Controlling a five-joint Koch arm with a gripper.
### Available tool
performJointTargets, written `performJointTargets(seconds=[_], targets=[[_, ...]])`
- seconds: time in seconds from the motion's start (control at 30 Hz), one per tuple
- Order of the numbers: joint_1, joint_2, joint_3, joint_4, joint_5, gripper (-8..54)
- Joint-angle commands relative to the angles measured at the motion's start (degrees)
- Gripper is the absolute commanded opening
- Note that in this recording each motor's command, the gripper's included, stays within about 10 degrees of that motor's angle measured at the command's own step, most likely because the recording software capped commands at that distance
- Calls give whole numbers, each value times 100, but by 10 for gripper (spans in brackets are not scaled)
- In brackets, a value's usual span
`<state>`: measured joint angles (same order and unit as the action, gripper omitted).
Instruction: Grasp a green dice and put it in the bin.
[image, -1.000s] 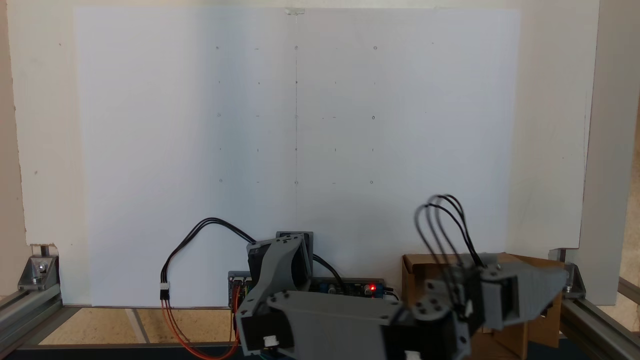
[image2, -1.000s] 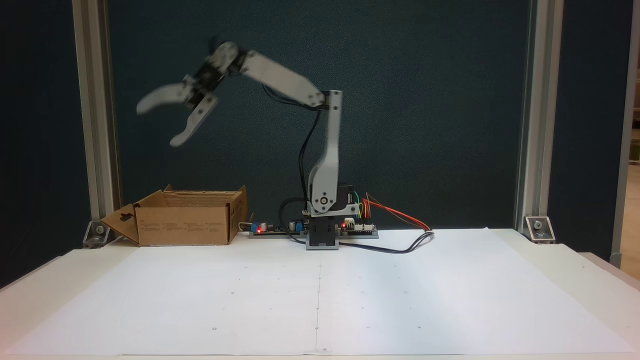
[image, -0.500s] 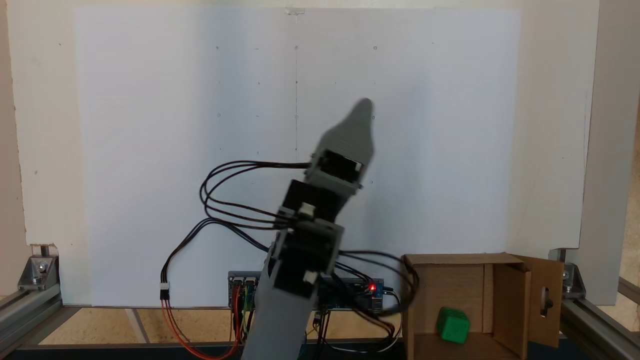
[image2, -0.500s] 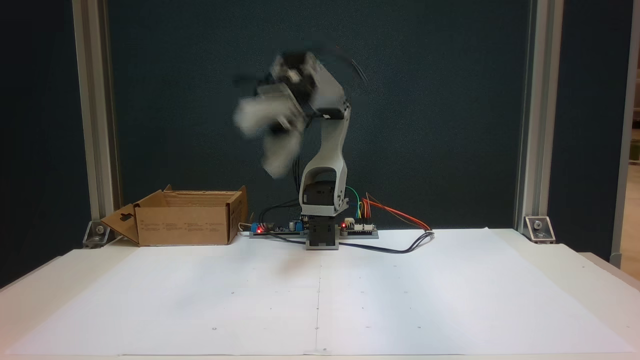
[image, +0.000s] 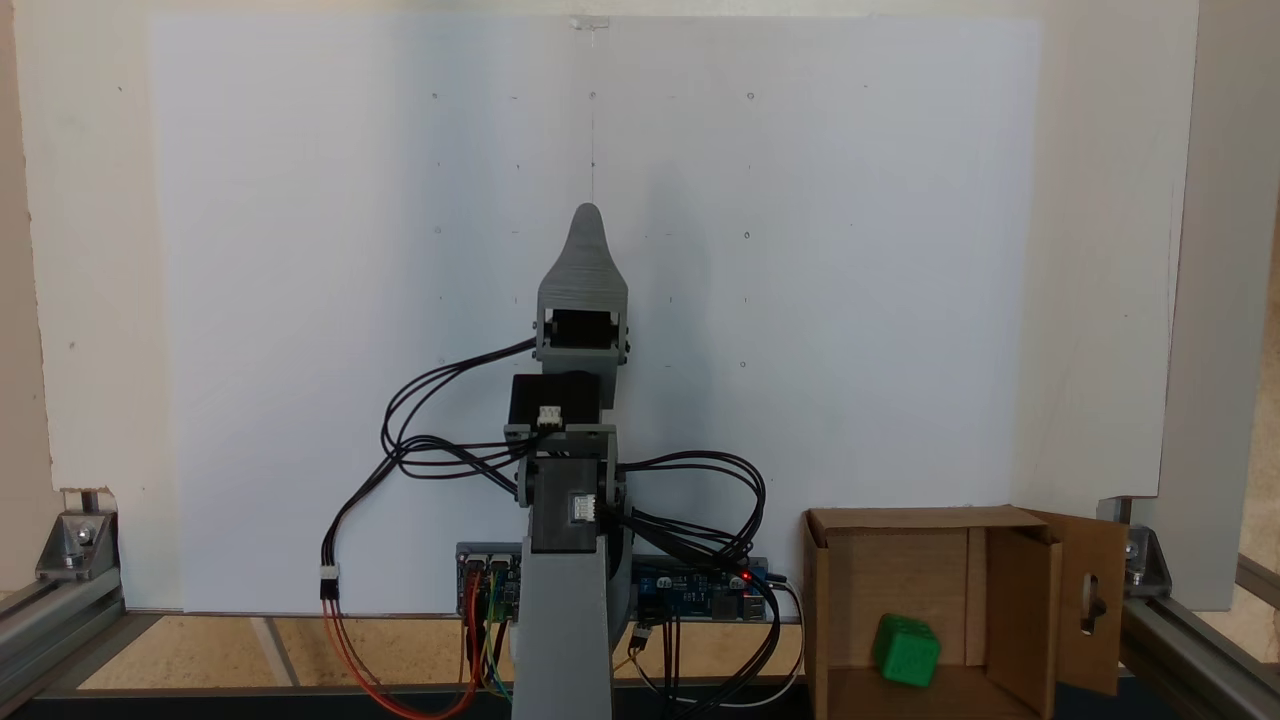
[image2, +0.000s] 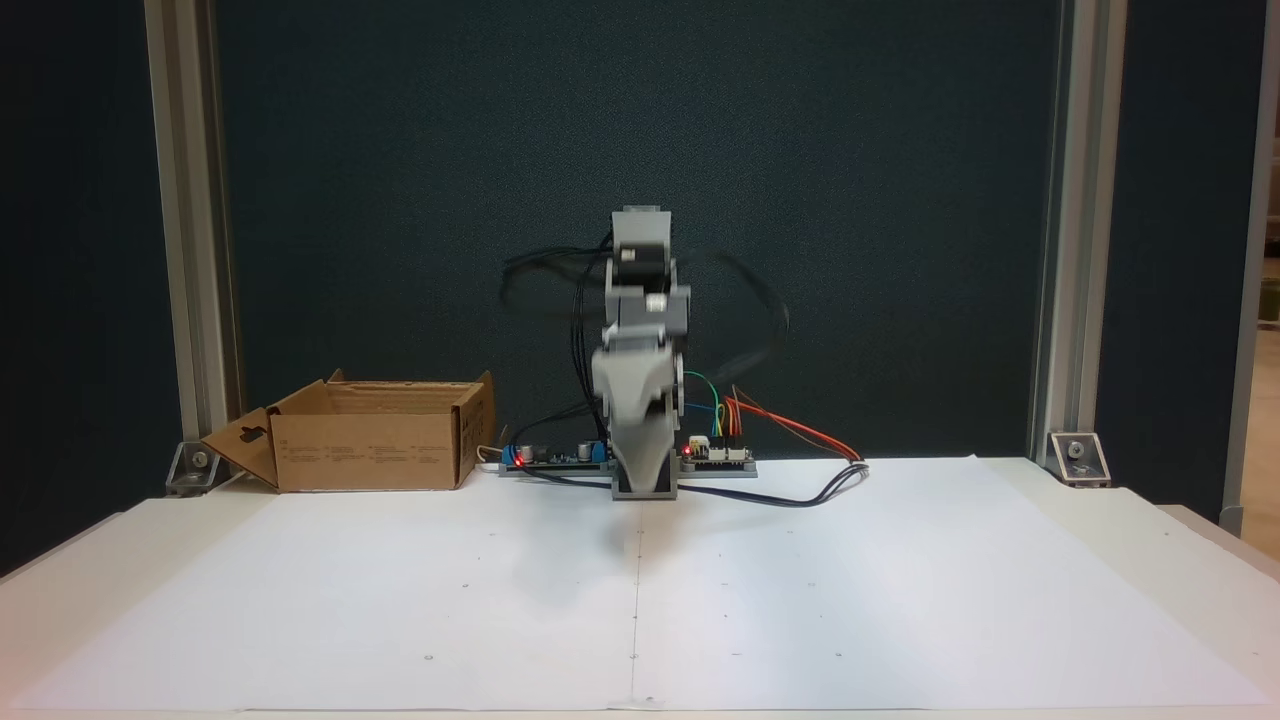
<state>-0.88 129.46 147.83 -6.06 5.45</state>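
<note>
Green dice lying inside the bin, on its floor, toward the bin's lower inner wall as a fixed view shows it, one pipped face up. Bin open at the top, flaps spread, the flap with the slot cut-out on its right side there; in a fixed view standing at the far left edge of the white paper sheet, its contents hidden by the front wall. Gripper well apart from the dice, centred on the sheet's midline, pointing away from the base toward the middle of the sheet; in a fixed view hanging tip-down in front of the arm's base, slightly blurred. Jaws stacked one behind the other in both fixed views, so impossible to tell whether spread or closed; nothing visible between them. Control boards and loose cables along the sheet's far edge, between base and bin.
</note>
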Motion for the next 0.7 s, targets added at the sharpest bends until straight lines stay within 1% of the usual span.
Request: performJointTargets(seconds=[0.0, 0.3, 0.67], targets=[[123, 650, 97, -938, 167, 431], [677, 650, 1204, -3188, 176, 430], [659, 650, 2593, -5825, 176, 436]])
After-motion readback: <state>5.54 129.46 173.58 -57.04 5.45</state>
